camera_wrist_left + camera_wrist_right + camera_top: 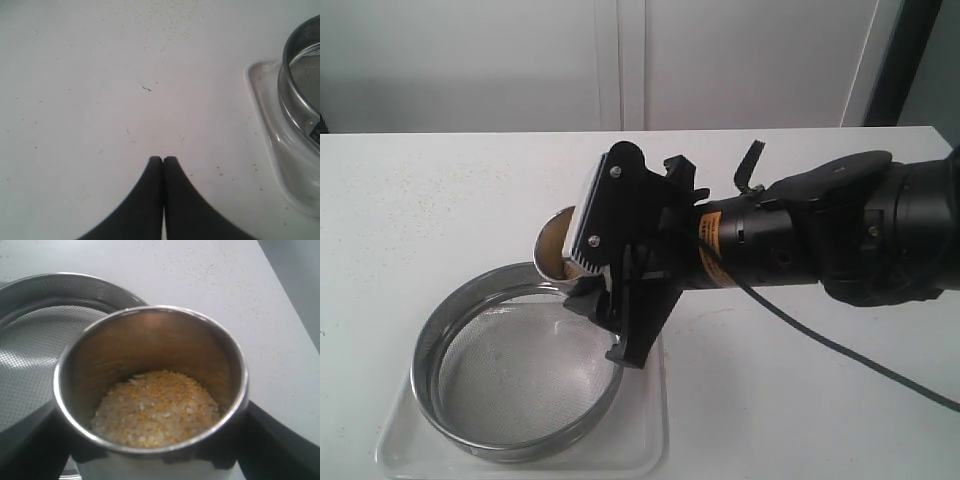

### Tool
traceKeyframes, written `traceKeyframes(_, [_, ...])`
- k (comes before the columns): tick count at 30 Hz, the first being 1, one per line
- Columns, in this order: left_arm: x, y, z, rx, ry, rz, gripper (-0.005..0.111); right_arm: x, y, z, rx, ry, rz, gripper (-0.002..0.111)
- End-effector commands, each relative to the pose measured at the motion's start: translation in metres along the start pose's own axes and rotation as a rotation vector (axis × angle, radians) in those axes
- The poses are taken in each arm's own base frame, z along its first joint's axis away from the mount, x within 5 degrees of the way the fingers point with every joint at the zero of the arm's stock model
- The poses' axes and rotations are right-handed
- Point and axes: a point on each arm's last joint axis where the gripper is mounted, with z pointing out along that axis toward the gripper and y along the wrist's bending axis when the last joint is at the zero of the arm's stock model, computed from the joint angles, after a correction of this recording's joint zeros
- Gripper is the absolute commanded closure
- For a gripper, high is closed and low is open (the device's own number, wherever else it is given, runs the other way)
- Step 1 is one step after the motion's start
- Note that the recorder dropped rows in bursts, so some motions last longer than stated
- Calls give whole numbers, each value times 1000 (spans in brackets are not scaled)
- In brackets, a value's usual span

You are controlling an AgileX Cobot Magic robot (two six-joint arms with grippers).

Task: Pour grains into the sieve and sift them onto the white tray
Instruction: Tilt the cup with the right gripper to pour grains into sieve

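A steel cup (150, 340) holds the grains (157, 407), a heap of yellow and whitish granules. My right gripper (595, 270) is shut on the cup, one black finger (30, 450) on each side. In the exterior view the cup (555, 240) is tilted, mouth toward the sieve (515, 370), just above its far rim. The sieve stands on the white tray (645, 440); I see no grains on its mesh. My left gripper (163, 160) is shut on nothing, over bare table beside the tray (260, 100) and the sieve (295, 55). It is out of the exterior view.
Stray grains (165, 15) speckle the white table (420, 200). The right arm's black body (820, 235) reaches in from the right, with a cable (840, 350) hanging over the table. A white wall stands behind the table's far edge.
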Motion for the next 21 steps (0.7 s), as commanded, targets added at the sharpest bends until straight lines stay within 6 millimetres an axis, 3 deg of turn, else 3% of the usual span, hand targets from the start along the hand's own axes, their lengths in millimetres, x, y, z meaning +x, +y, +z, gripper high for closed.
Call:
traceKeyframes(1, [3, 0, 1, 7, 10, 1, 107, -7, 2, 0, 24, 1, -54, 108])
traceKeyframes(15, [3, 0, 1, 7, 10, 1, 107, -7, 2, 1, 65, 37, -156, 108])
traceKeyframes(21, [3, 0, 1, 7, 10, 1, 107, -4, 1, 16, 45, 54, -153, 108])
